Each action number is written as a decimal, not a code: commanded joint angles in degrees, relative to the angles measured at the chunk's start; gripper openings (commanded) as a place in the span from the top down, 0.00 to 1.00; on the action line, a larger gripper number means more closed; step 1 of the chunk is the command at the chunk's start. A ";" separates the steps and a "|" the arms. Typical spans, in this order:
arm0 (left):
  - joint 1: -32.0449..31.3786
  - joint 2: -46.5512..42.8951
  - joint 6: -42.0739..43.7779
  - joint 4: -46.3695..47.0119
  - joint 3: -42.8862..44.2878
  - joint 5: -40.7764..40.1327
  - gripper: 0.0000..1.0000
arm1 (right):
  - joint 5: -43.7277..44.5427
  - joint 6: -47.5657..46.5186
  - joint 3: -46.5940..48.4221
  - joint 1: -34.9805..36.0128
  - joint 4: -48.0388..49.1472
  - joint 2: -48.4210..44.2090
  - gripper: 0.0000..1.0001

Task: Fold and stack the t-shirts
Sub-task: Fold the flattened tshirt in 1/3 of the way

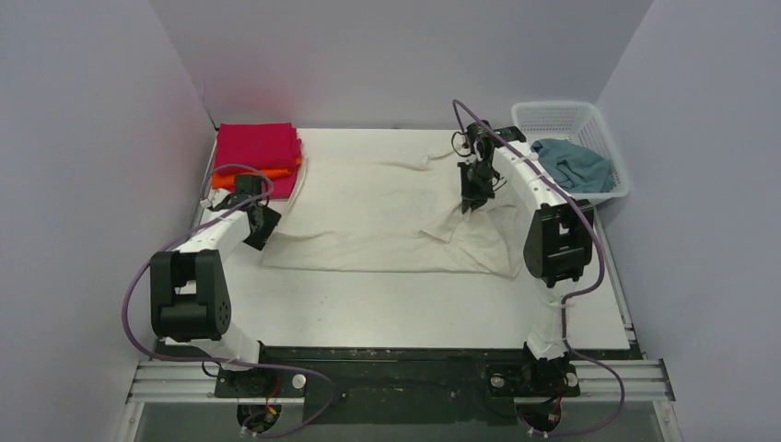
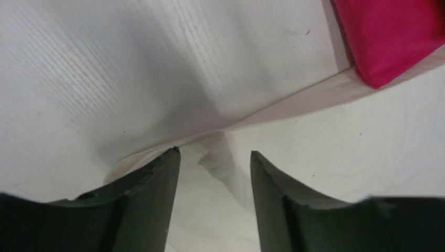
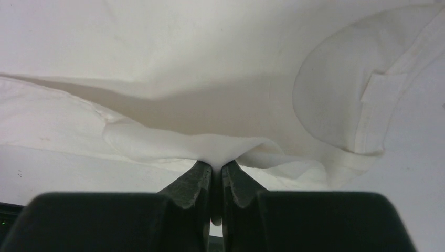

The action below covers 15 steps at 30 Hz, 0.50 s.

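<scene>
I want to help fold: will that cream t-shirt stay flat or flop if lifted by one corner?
Probably flop: the cream t-shirt sags in folds where the right jaws pinch it. Likely light, since that small pinch holds cloth up. Pushed, it would probably bunch, as its wrinkles suggest.

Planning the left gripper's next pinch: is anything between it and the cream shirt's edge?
Nothing visible stands in the way. The left gripper is open right at the edge of the cream shirt, and only that cloth shows in its gap. The pink folded shirt lies off to one side, clear of the path.
</scene>
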 commanded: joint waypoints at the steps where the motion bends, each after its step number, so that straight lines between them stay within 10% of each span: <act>1: 0.52 -0.06 0.99 0.44 4.79 -2.67 0.28 | -1.65 -3.69 9.26 -1.39 -5.41 6.90 0.90; 8: 0.39 -6.60 3.53 -2.16 8.06 -1.61 0.16 | 3.14 -2.78 19.18 -2.41 -5.31 12.00 0.46; 11: -0.03 -10.56 5.26 -1.10 5.30 2.19 0.14 | 2.86 0.96 3.96 -2.16 2.49 0.38 0.14; 15: -1.73 -13.71 8.46 3.41 0.42 9.93 0.13 | -2.45 8.47 -18.48 -2.02 16.76 -12.40 0.05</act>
